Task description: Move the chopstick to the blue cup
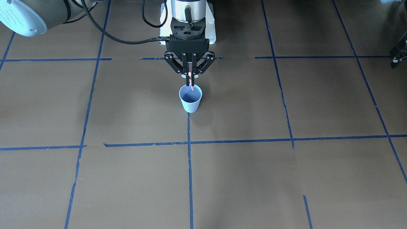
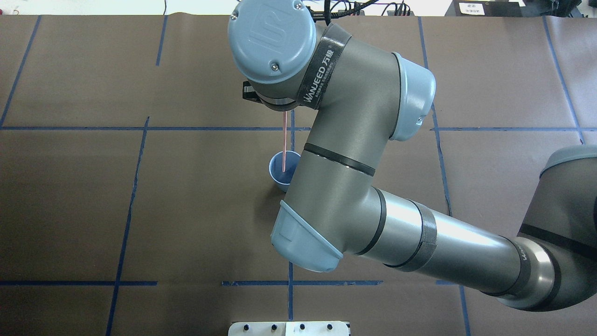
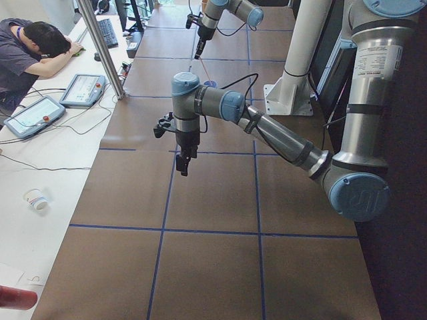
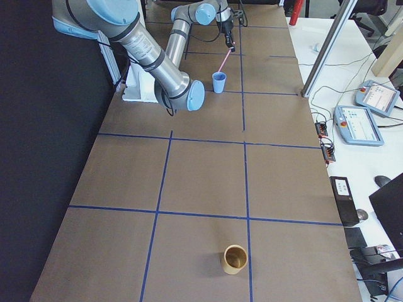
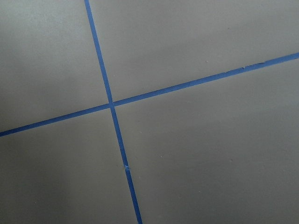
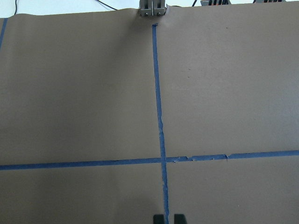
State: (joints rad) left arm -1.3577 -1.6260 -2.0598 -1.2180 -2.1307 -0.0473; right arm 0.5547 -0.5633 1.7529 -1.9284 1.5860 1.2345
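Note:
The pale blue ribbed cup (image 1: 190,99) stands upright near the table's middle; it also shows in the overhead view (image 2: 280,167) and the right side view (image 4: 218,82). My right gripper (image 1: 190,75) hangs just above it, shut on a thin pinkish-orange chopstick (image 1: 191,82). The chopstick (image 2: 284,142) slants down with its lower tip inside the cup's mouth. In the overhead view the wrist hides the right gripper's fingers. My left gripper (image 3: 181,165) hangs over bare table far from the cup, with nothing seen in it; it is open.
A tan cup (image 4: 234,258) stands upright far along the table on my right side. The white mounting plate (image 1: 210,31) sits behind the right gripper. Brown paper with blue tape lines covers the table. An operator (image 3: 30,53) sits at a side desk.

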